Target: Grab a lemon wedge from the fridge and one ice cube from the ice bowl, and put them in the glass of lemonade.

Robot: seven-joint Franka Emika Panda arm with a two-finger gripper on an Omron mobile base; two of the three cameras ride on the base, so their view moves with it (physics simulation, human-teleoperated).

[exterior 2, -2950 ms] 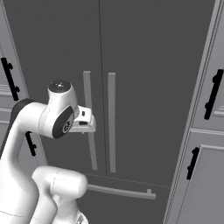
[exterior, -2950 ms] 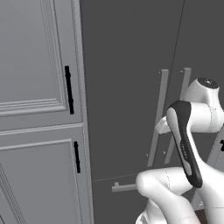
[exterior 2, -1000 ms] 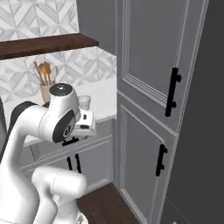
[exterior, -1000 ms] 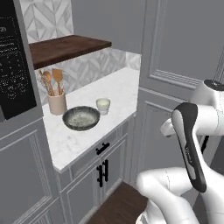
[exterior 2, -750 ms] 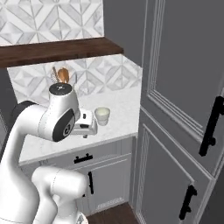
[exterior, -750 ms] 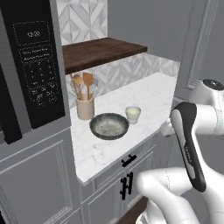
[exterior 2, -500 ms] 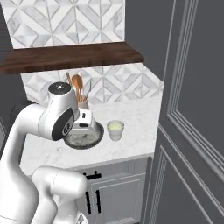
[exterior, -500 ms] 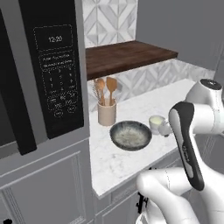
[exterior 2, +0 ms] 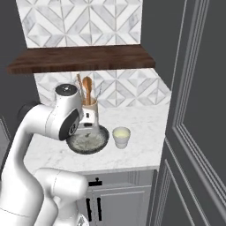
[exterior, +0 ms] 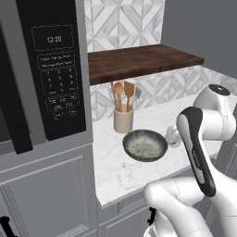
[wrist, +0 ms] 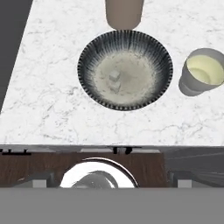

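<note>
Hand view: shallow round dark-rimmed ice bowl [wrist: 125, 69] on white marble bench [wrist: 52, 109], two pale cubes [wrist: 115, 80] inside. Glass of pale lemonade [wrist: 201, 77] just beside it; beige utensil crock [wrist: 124, 12] behind. Claw state: cannot tell.

The ice bowl [wrist: 125, 69] looks like glazed ceramic, dark streaked rim around a pale speckled matt inside. It sits on a smooth white veined marble counter [wrist: 52, 113]. Behind the bowl stands a matt beige crock [exterior: 123, 121] holding wooden spoons [exterior: 124, 94], under a dark wood shelf [exterior: 139, 60].
</note>
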